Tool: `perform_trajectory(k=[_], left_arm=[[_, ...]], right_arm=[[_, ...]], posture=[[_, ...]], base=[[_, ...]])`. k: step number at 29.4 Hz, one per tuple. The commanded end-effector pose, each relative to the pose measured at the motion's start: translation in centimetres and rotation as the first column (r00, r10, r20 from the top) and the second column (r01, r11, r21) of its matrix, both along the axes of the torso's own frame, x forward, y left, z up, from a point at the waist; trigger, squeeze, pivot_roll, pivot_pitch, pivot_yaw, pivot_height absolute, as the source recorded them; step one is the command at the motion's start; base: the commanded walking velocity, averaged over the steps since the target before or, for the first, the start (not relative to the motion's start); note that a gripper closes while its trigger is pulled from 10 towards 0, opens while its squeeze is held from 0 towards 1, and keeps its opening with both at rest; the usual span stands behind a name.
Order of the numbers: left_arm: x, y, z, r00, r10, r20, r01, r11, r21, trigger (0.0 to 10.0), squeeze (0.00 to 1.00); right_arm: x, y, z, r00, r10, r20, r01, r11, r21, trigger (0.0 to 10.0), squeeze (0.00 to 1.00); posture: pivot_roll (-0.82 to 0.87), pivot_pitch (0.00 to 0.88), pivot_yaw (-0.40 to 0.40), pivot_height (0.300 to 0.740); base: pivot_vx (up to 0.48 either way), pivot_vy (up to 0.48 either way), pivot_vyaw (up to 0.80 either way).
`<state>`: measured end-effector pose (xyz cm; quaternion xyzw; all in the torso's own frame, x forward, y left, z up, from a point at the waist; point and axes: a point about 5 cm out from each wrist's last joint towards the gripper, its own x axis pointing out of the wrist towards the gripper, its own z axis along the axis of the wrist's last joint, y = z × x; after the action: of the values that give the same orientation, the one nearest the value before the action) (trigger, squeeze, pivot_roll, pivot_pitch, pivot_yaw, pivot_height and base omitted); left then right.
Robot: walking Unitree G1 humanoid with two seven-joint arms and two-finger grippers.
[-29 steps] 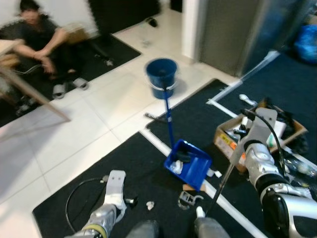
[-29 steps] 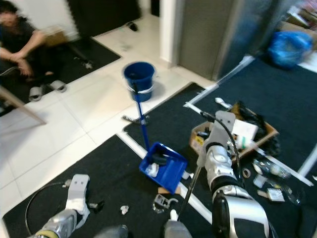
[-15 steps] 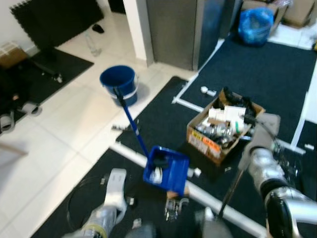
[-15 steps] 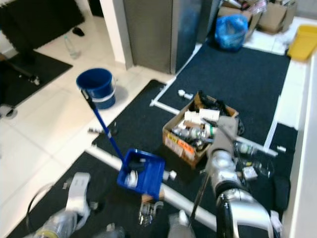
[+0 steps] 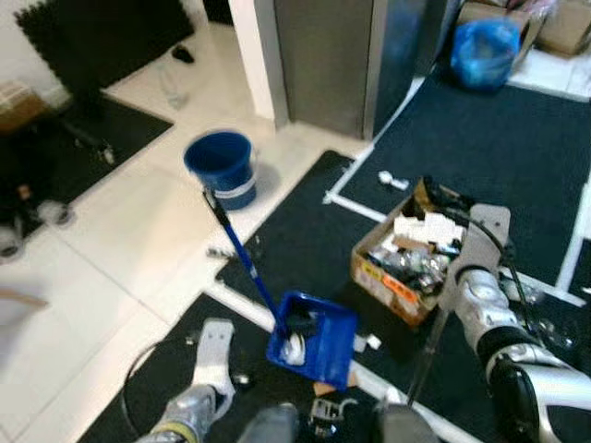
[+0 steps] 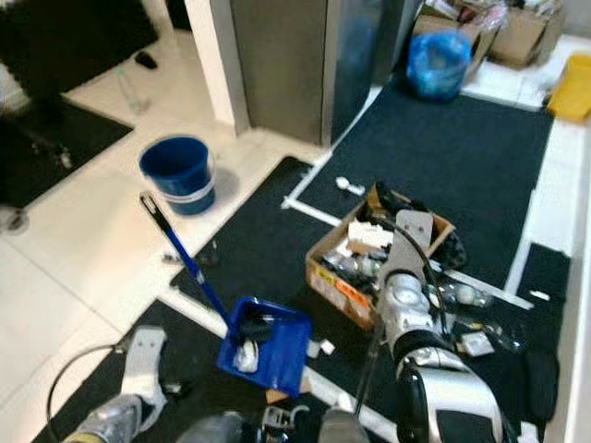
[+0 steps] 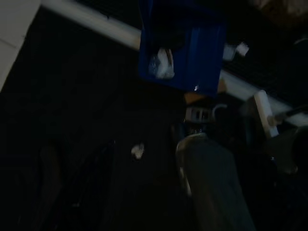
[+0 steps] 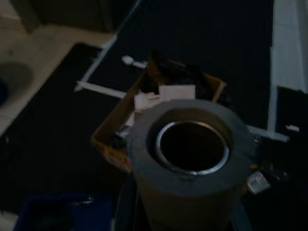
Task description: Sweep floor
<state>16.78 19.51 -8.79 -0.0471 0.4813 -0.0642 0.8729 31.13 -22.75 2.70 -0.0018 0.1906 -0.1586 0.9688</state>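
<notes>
Broom handle (image 8: 192,154) sat grasped in right gripper (image 5: 462,281); left gripper (image 5: 214,346) hung low, finger state indeterminate. Blue dustpan (image 5: 312,337), part-filled, rested on dark mat (image 5: 305,240) just ahead, scraps (image 7: 138,150) near it. Judged mid-sweep: next stroke should draw remaining scraps toward the pan.

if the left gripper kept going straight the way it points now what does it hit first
Probably the blue dustpan. In the left wrist view it lies ahead on the black mat, past a small white scrap. The view is dark and depth is unclear, so the gripper might meet the mat first.
</notes>
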Motion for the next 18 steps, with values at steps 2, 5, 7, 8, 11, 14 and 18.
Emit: perform_trajectory(k=[2,5,7,8,11,14,18], left_arm=[[-0.36,0.42,-0.12,1.000,0.015,-0.013,-0.015,1.000,0.013,10.0,0.00],[-0.45,0.46,-0.13,1.000,0.008,-0.014,-0.008,1.000,0.010,10.0,0.00],[-0.50,0.42,-0.14,1.000,0.000,-0.015,0.000,1.000,0.001,10.0,0.00],[-0.51,0.41,-0.14,1.000,-0.002,-0.015,0.002,1.000,-0.001,10.0,0.00],[-0.74,0.44,-0.22,1.000,-0.009,-0.026,0.009,1.000,-0.009,10.0,0.00],[-0.91,0.46,-0.29,1.000,-0.004,-0.031,0.004,1.000,-0.012,10.0,0.00],[-1.11,0.55,-0.38,0.999,0.028,-0.034,-0.028,1.000,-0.010,10.0,0.00]], right_arm=[[0.54,0.49,0.59,0.999,0.010,0.035,-0.010,1.000,0.004,10.0,0.00],[0.54,0.63,0.56,0.999,0.015,0.035,-0.015,1.000,0.007,10.0,0.00],[0.53,0.69,0.53,0.999,0.018,0.035,-0.019,1.000,0.008,10.0,0.00],[0.53,0.70,0.53,0.999,0.019,0.034,-0.019,1.000,0.008,10.0,0.00],[0.55,0.80,0.53,0.999,0.022,0.036,-0.022,1.000,0.010,10.0,0.00],[0.57,0.84,0.53,0.999,0.024,0.037,-0.024,1.000,0.011,10.0,0.00],[0.84,0.97,0.99,0.996,0.030,0.080,-0.033,0.999,0.031,10.0,0.00]], posture=[[0.05,0.000,0.060,0.740],[0.06,0.000,0.058,0.740],[0.06,0.000,0.058,0.740],[0.06,0.000,0.058,0.740],[0.06,0.000,0.056,0.740],[0.06,0.000,0.056,0.740],[0.06,0.000,0.055,0.740]], base=[[0.000,0.000,0.00],[0.000,0.000,0.00],[0.000,0.000,0.00],[0.000,0.000,0.00],[0.000,-0.440,0.00],[0.000,-0.442,0.00],[0.000,-0.221,0.00]])
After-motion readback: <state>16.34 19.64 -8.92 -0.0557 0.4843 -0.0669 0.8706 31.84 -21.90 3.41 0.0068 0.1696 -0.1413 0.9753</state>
